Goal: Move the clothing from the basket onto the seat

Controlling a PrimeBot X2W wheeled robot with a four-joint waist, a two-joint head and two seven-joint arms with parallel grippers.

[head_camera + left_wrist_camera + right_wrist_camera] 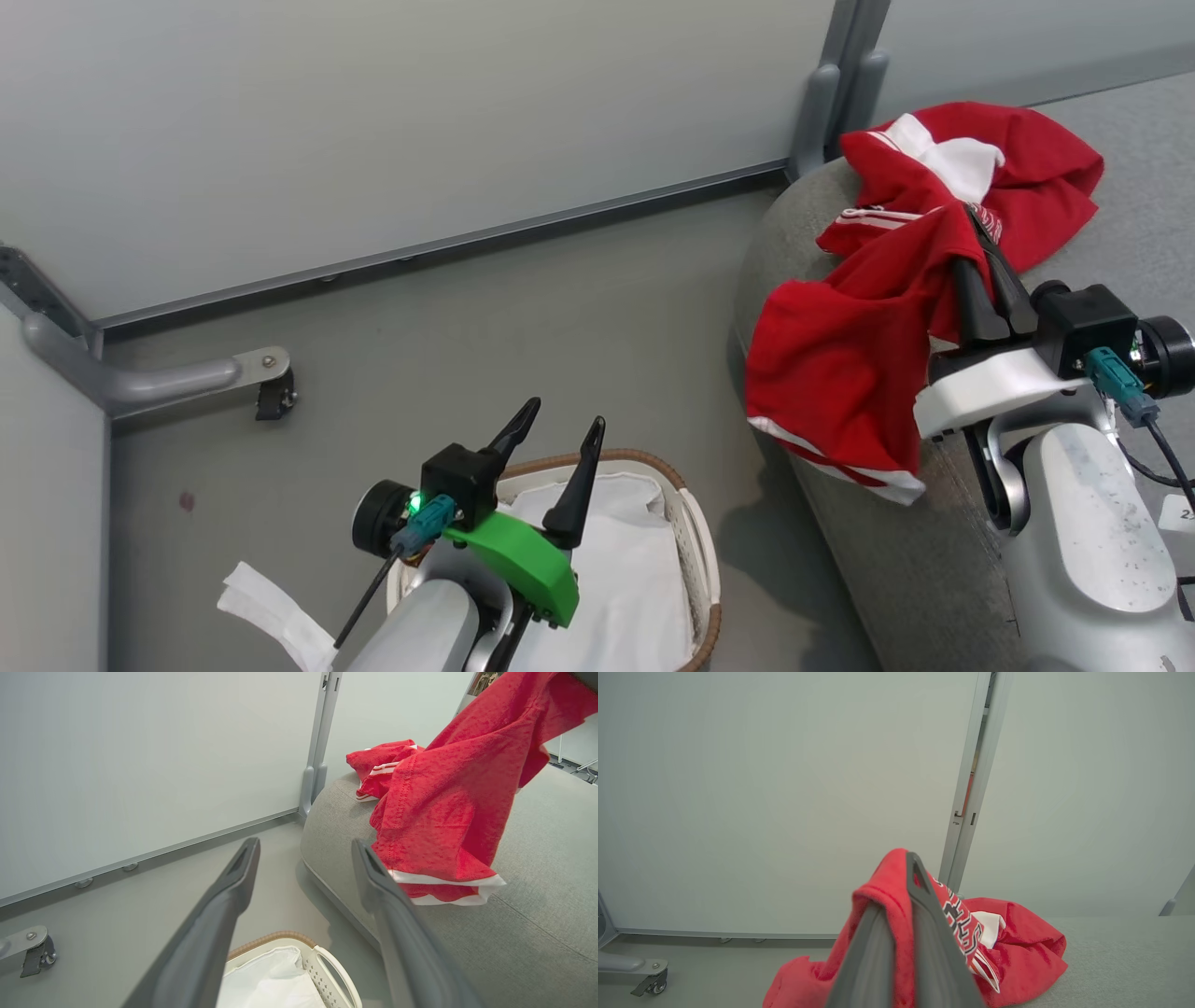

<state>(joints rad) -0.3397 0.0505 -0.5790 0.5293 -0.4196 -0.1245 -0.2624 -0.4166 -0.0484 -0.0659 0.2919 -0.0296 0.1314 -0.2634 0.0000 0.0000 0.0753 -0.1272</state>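
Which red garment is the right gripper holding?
The front garment, white-trimmed hem hanging over the seat; right gripper pinches it. The other garment lies loose behind.

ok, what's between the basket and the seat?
A bare strip of grey floor, partly in shadow. The basket and the seat stand apart. The head view shows it.

Red clothing (840, 345) with white striped trim, grey seat (924, 579), white brown-rimmed basket (698, 560).
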